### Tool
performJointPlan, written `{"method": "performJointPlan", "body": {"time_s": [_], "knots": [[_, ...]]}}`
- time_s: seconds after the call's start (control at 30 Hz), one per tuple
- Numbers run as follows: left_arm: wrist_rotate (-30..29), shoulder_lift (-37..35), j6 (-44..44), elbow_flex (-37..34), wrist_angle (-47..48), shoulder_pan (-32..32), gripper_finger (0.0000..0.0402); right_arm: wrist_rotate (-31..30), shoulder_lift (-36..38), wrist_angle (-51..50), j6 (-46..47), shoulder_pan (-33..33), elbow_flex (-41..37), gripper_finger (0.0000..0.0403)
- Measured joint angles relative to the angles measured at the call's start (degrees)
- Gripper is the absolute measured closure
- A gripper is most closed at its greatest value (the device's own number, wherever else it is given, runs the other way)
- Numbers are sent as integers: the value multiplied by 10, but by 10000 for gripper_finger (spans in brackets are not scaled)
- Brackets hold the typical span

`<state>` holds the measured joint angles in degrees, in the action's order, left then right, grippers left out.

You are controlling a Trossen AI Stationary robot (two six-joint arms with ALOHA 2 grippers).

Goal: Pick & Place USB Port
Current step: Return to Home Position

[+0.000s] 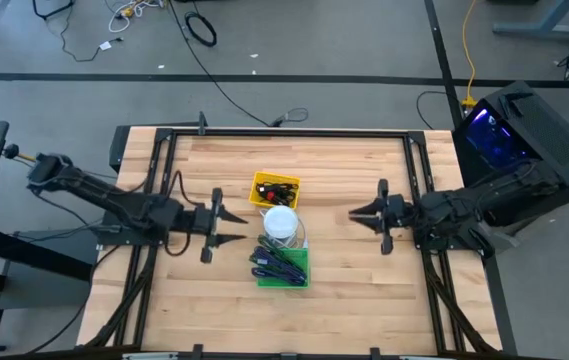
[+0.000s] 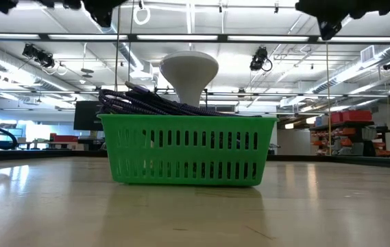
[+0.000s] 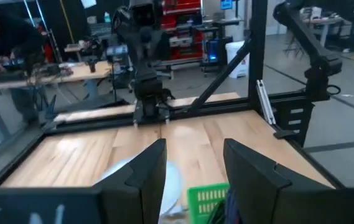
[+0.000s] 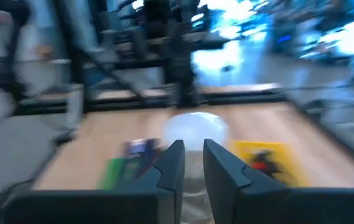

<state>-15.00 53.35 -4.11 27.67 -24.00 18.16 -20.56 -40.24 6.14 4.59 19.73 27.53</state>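
Observation:
The USB port (image 1: 278, 190) is a small black piece with red markings, lying in a yellow tray (image 1: 261, 181) at the table's middle; the right wrist view shows it (image 4: 260, 160) in the tray (image 4: 284, 155). My left gripper (image 1: 243, 227) hovers open left of the trays, touching nothing. My right gripper (image 1: 353, 213) hovers to their right, fingers only a narrow gap apart (image 4: 193, 155), holding nothing. In the low view both grippers are partly above the picture's top edge.
A green basket (image 1: 301, 277) (image 2: 188, 158) of purple straps (image 1: 274, 262) stands on the near side of the yellow tray. A white round-topped object (image 1: 281, 222) (image 2: 189, 72) stands between them. A black frame (image 1: 284, 132) edges the table. Bare wood lies on either side of the trays.

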Motion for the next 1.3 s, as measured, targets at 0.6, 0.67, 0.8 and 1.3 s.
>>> {"method": "performJointPlan", "body": {"time_s": [0.6, 0.67, 0.8, 1.3], "knots": [[253, -59, 140, -260, -296, -193, 236, -81, 45, 200, 10, -24, -169, 341], [252, -59, 139, -268, -295, -194, 236, -79, 45, 202, 7, -39, -179, 341], [238, -59, 141, -272, -269, -205, 236, -26, 45, 218, 5, -78, -192, 341], [258, -58, 130, -272, -263, -225, 236, 65, 37, 307, 0, -161, -266, 341]]}}
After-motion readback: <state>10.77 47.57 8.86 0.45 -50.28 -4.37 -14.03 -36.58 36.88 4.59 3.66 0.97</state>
